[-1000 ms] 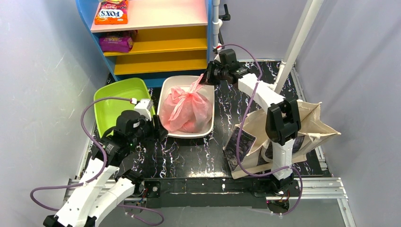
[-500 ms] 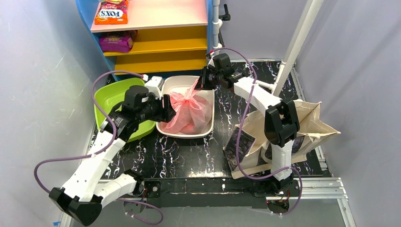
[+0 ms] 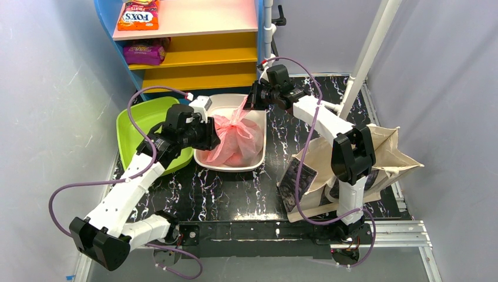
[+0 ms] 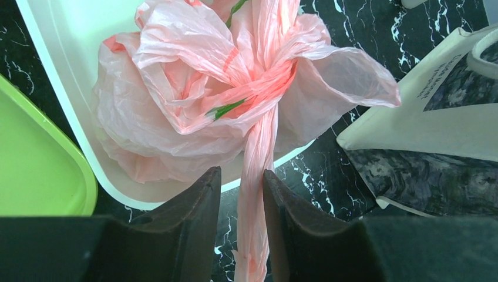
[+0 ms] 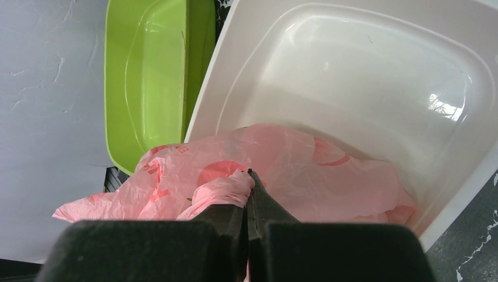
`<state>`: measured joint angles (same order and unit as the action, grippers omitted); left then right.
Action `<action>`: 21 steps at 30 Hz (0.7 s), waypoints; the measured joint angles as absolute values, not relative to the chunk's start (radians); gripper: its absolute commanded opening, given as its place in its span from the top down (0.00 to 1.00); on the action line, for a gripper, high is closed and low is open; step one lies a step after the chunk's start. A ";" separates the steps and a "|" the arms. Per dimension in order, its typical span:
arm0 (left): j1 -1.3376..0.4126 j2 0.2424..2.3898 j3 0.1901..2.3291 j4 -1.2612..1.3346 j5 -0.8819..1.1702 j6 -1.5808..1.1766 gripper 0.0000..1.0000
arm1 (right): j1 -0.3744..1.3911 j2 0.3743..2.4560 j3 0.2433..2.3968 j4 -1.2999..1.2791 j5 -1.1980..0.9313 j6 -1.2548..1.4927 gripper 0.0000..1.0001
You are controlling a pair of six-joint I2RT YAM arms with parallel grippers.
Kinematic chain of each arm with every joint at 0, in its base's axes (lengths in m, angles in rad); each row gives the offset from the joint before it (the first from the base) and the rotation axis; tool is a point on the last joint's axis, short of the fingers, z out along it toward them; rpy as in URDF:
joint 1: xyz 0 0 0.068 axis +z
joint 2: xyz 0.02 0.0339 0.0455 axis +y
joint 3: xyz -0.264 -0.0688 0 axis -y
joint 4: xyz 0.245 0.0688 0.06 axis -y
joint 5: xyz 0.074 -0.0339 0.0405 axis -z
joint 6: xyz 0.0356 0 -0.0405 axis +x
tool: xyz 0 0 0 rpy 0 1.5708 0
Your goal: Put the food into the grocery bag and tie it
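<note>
The pink grocery bag (image 3: 235, 132) sits bunched in a white tray (image 3: 262, 120), its handles crossed in a twist (image 4: 261, 88). The food is hidden inside; only a green sliver (image 4: 226, 108) shows at the twist. My left gripper (image 3: 212, 136) is at the bag's left side. Its jaws (image 4: 242, 173) stand slightly apart around one handle strip (image 4: 256, 158), which touches the right finger only. My right gripper (image 3: 251, 101) is over the tray's far edge, shut on the other handle (image 5: 226, 188) and holding it taut above the bag (image 5: 329, 170).
A green tub (image 3: 141, 120) lies left of the tray. A beige canvas tote (image 3: 379, 158) lies at the right, under the right arm. A coloured shelf (image 3: 188, 53) with snack packs (image 3: 138, 14) stands behind. A white pole (image 3: 367, 53) rises at the back right.
My left arm has swung from the near left up to the bag and brought its jaws around the handle strip. My right gripper has kept its hold.
</note>
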<state>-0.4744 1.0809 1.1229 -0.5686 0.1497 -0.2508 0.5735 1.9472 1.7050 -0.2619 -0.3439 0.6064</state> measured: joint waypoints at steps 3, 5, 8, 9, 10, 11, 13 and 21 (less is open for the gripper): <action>-0.474 1.081 1.100 -0.566 0.158 -0.255 0.65 | 0.574 1.947 1.705 -0.262 -0.344 0.603 0.99; -0.474 1.079 1.087 -0.566 0.169 -0.262 0.64 | 0.574 1.947 1.705 -0.263 -0.344 0.601 0.99; -0.474 1.067 1.069 -0.566 0.185 -0.271 0.66 | 0.574 1.947 1.705 -0.263 -0.344 0.601 0.99; -0.474 1.060 1.062 -0.565 0.188 -0.273 0.68 | 0.574 1.947 1.705 -0.263 -0.344 0.601 0.99; -0.474 1.052 1.055 -0.563 0.189 -0.275 0.71 | 0.574 1.947 1.705 -0.264 -0.344 0.601 0.99; -0.474 1.044 1.047 -0.562 0.191 -0.278 0.73 | 0.574 1.947 1.705 -0.264 -0.344 0.601 0.99; -0.474 1.029 1.033 -0.561 0.194 -0.281 0.79 | 0.574 1.947 1.705 -0.265 -0.344 0.601 0.99; -0.474 1.024 1.006 -0.545 0.224 -0.298 1.00 | 0.574 1.947 1.705 -0.268 -0.343 0.601 0.99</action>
